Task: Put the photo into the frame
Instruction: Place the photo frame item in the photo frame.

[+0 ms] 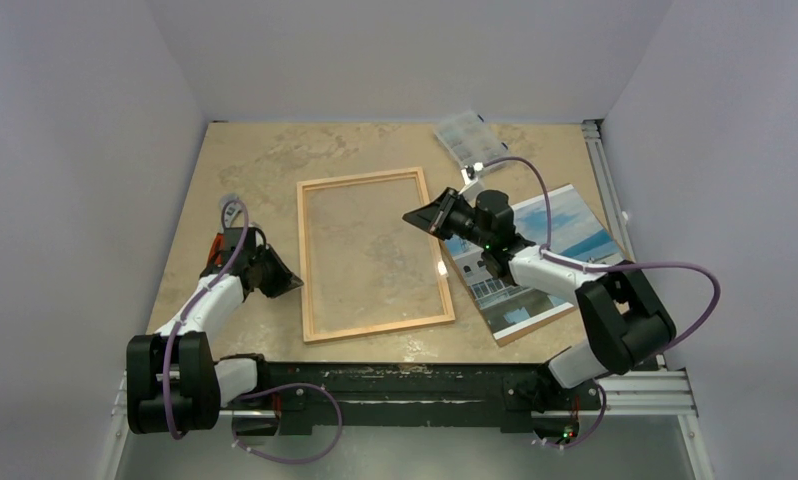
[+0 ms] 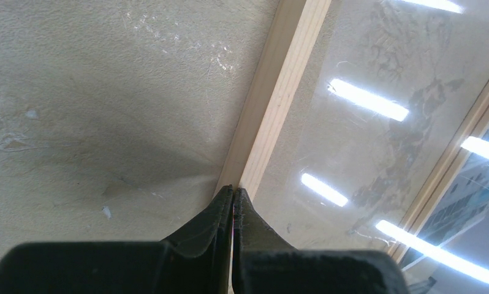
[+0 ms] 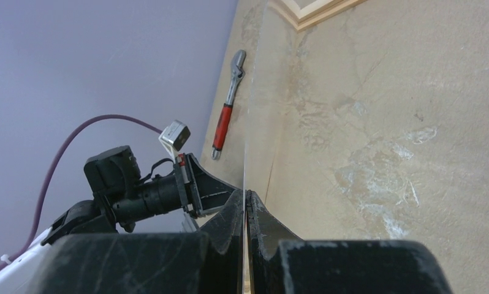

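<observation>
Beige mottled surface (image 1: 245,160) boxed in by pale grey walls (image 1: 95,100). At the near edge, a black rail (image 1: 415,385) carrying both arm bases. Up from the left base, the left arm (image 1: 210,300) and the left claw (image 1: 287,283), pressed together on nothing, tips down at the outer edge of the frame (image 1: 375,255), about midway along its left side. From the left wrist, the same left claw (image 2: 233,190) right at that pale wood strip, touching or just short of it not clear. Frame (image 2: 272,104) flat in the middle of the surface, long sides running away from the bases, mottled top visible through the clear pane, strip lights mirrored in it. To the right, partly under the right arm (image 1: 545,270), the photo (image 1: 575,230): picture side up, askew, wholly outside the frame and just beside its right side, a brown board (image 1: 537,330) edge peeking out along the near side. Farther on, the right claw (image 1: 427,216), pointing left at the frame's right side toward the far end, likewise pressed together. From the right wrist, a thin pale line rising straight from the right claw (image 3: 246,193), nature unclear, so no telling whether pinching a clear sheet or nothing. Beyond in that view, a red-handled wrench (image 3: 228,101) flat near the wall and a frame (image 3: 312,9) corner at the top. Farthest, by the back wall, a clear plastic box (image 1: 465,137).
</observation>
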You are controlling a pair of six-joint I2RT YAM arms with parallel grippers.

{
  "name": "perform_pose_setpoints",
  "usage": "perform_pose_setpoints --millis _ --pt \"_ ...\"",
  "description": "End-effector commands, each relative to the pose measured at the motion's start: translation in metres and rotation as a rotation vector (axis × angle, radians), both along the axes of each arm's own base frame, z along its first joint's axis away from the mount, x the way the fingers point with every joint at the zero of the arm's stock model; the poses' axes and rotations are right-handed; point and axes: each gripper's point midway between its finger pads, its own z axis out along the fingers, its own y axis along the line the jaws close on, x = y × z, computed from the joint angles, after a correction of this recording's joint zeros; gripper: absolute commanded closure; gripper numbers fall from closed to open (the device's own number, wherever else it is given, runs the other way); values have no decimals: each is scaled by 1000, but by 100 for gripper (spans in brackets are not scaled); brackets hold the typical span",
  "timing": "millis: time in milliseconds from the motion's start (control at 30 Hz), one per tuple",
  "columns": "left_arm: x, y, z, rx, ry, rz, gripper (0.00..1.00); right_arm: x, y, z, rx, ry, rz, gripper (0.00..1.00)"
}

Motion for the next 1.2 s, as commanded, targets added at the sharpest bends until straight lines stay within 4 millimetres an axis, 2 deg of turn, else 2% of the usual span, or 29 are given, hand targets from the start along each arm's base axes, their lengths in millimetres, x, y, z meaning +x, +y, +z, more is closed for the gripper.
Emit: perform_pose_setpoints --millis 0,133,367,1167 --pt "-5 3 -7 35 26 -31 100 8 3 26 77 -73 -5 100" --pt "-5 3 -7 35 27 -30 100 7 8 33 84 -93 25 100" --pt "-4 3 -7 34 28 -32 100 0 5 49 108 -121 34 100" --pt "-2 2 -6 31 27 -38 100 1 2 82 144 -192 14 100"
